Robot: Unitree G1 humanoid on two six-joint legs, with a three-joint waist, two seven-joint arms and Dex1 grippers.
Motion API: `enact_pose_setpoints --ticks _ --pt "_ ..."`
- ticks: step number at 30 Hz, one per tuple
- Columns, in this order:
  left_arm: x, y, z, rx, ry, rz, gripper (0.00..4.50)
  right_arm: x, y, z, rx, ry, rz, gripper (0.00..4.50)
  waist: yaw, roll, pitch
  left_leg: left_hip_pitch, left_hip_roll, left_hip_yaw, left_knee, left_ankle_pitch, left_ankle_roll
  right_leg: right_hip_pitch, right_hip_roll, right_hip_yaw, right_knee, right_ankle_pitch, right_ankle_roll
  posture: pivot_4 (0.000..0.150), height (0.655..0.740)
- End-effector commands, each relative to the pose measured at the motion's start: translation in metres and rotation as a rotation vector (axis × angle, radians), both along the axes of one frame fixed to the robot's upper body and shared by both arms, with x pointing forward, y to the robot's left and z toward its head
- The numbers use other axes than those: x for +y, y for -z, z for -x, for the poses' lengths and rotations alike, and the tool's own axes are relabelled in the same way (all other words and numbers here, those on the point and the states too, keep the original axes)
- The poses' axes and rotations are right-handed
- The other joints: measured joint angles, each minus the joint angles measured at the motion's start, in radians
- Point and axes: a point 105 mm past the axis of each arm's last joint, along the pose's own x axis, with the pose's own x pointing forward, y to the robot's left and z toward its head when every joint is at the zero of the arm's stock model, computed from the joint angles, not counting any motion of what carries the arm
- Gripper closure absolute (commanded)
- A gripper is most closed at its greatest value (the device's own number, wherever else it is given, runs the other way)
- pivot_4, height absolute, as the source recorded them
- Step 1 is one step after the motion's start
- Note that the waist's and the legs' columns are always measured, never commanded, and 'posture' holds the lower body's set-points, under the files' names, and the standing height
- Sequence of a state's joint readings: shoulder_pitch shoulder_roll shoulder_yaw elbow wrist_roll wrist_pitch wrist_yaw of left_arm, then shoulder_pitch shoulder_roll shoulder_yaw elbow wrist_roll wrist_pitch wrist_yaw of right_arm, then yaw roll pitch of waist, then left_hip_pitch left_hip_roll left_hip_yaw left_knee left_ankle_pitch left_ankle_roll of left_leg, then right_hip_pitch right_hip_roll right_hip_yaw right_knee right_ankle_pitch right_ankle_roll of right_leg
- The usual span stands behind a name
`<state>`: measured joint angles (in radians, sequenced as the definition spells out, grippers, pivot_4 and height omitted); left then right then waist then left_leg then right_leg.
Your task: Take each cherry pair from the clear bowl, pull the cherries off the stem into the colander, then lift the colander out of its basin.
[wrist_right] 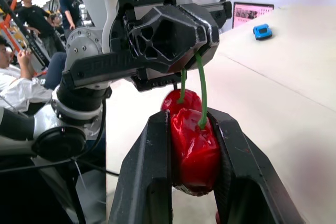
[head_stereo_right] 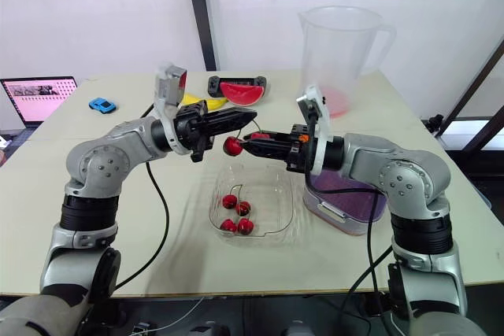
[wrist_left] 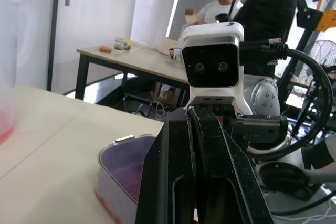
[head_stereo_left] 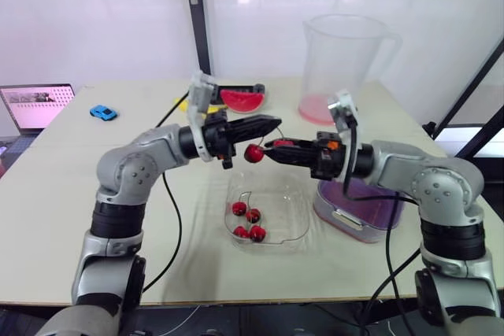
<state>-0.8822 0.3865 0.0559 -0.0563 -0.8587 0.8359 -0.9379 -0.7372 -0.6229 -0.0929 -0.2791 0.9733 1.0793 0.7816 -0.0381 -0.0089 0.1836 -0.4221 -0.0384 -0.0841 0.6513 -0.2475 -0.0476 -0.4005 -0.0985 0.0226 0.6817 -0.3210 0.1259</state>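
Observation:
A cherry pair hangs over the clear bowl (head_stereo_left: 298, 194). My left gripper (head_stereo_left: 276, 123) is shut on the green stems (wrist_right: 201, 85). My right gripper (wrist_right: 191, 124) comes in from the opposite side, just below, and is shut on one red cherry (wrist_right: 195, 150). The other cherry (head_stereo_left: 253, 153) dangles free beside the right fingertips. Several cherries (head_stereo_left: 249, 222) still on their stems lie in the bowl. The purple colander (head_stereo_left: 364, 204) sits in its clear basin to the right of the bowl, under my right forearm.
A tall clear pitcher (head_stereo_left: 344, 57) with pink liquid stands at the back right. A watermelon slice (head_stereo_left: 242, 100), a blue toy car (head_stereo_left: 102, 112) and a laptop (head_stereo_left: 35, 106) are further back. People (wrist_left: 223, 1) are at tables beyond.

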Motion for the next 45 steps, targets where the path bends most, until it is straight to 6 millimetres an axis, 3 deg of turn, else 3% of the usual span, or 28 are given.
enact_pose_setpoints --ticks 1,9,12,15,19,26,27,28,33,34,40,42,45 --pt "0.005 -0.019 0.003 -0.077 -0.013 0.042 4.50 -0.014 0.021 0.006 0.008 -0.015 0.130 3.79 0.002 0.000 0.000 0.000 0.000 0.000 0.000 0.000 0.000 0.001 0.000 -0.001 -0.001 0.000 0.000 0.150 0.7400" --pt "0.007 -0.018 0.003 -0.075 -0.024 0.049 4.50 -0.028 0.023 0.011 0.005 -0.019 0.154 3.79 -0.003 0.000 0.000 0.000 0.000 0.000 0.000 0.000 0.001 0.001 0.001 0.000 -0.001 0.000 0.000 0.150 0.7400" --pt "0.008 -0.018 0.004 -0.075 -0.031 0.052 4.50 -0.048 0.002 -0.001 -0.075 0.082 0.151 3.79 0.003 -0.001 0.000 0.000 0.000 0.000 0.000 0.000 0.001 0.001 0.000 0.000 -0.001 0.000 0.000 0.150 0.7400" --pt "0.011 -0.016 0.005 -0.074 -0.045 0.056 4.50 -0.086 -0.007 -0.017 -0.163 0.227 0.299 3.79 0.017 -0.001 0.000 0.000 0.000 0.000 0.001 0.000 0.001 0.001 -0.001 0.000 -0.002 0.000 0.000 0.150 0.7400" --pt "0.011 -0.012 0.007 -0.063 -0.056 0.063 4.50 -0.141 0.006 -0.033 -0.205 0.338 0.600 3.79 0.023 -0.001 0.001 0.000 0.000 0.001 0.001 -0.001 0.001 0.002 0.000 0.000 -0.003 0.000 0.000 0.150 0.7400" --pt "0.008 -0.005 0.008 -0.051 -0.080 0.068 4.50 -0.162 0.050 -0.041 -0.191 0.278 0.869 3.79 0.016 -0.001 0.001 0.000 0.001 0.003 0.000 0.001 -0.001 0.001 0.000 0.001 -0.003 0.000 0.000 0.150 0.7400" --pt "0.008 -0.004 0.008 -0.050 -0.084 0.064 4.50 -0.163 0.056 -0.041 -0.181 0.274 0.882 3.00 0.018 -0.001 0.001 0.000 0.001 0.002 0.000 0.002 -0.003 0.001 0.000 0.001 -0.003 0.000 0.000 0.150 0.7400" --pt "0.007 -0.003 0.009 -0.049 -0.086 0.062 4.50 -0.165 0.059 -0.043 -0.173 0.278 0.890 2.76 0.019 -0.001 0.001 0.000 0.001 0.002 0.001 0.002 -0.003 0.001 0.000 0.001 -0.003 0.000 0.000 0.150 0.7400" --pt "0.006 -0.001 0.010 -0.048 -0.094 0.062 4.50 -0.169 0.056 -0.042 -0.170 0.284 0.877 0.21 0.025 -0.001 0.001 0.000 0.000 0.002 0.002 0.002 -0.004 0.001 0.000 0.001 -0.003 0.000 0.000 0.150 0.7400" --pt "0.006 -0.001 0.010 -0.048 -0.096 0.063 4.50 -0.168 0.046 -0.041 -0.161 0.293 0.820 0.04 0.024 -0.001 0.001 0.000 0.000 0.002 0.002 0.002 -0.004 0.002 0.000 0.001 -0.003 0.000 0.000 0.150 0.7400" --pt "0.006 -0.005 0.009 -0.045 -0.103 0.084 4.50 -0.165 0.000 -0.025 -0.154 0.281 0.614 0.04 0.024 -0.001 0.001 0.000 0.000 0.002 0.002 0.002 -0.004 0.002 0.000 0.001 -0.004 0.000 0.000 0.150 0.7400" --pt "0.006 -0.006 0.008 -0.042 -0.100 0.094 4.50 -0.153 -0.015 -0.021 -0.167 0.259 0.505 0.04 0.024 -0.001 0.001 0.000 0.000 0.002 0.002 0.002 -0.004 0.002 0.000 0.001 -0.004 0.000 0.000 0.150 0.7400" --pt "0.003 -0.010 0.008 -0.042 -0.087 0.110 4.50 -0.118 -0.032 -0.009 -0.185 0.161 0.324 0.04 0.021 -0.001 0.001 0.000 0.001 0.002 0.001 0.002 -0.003 0.002 0.000 0.001 -0.004 0.000 0.000 0.150 0.7400"
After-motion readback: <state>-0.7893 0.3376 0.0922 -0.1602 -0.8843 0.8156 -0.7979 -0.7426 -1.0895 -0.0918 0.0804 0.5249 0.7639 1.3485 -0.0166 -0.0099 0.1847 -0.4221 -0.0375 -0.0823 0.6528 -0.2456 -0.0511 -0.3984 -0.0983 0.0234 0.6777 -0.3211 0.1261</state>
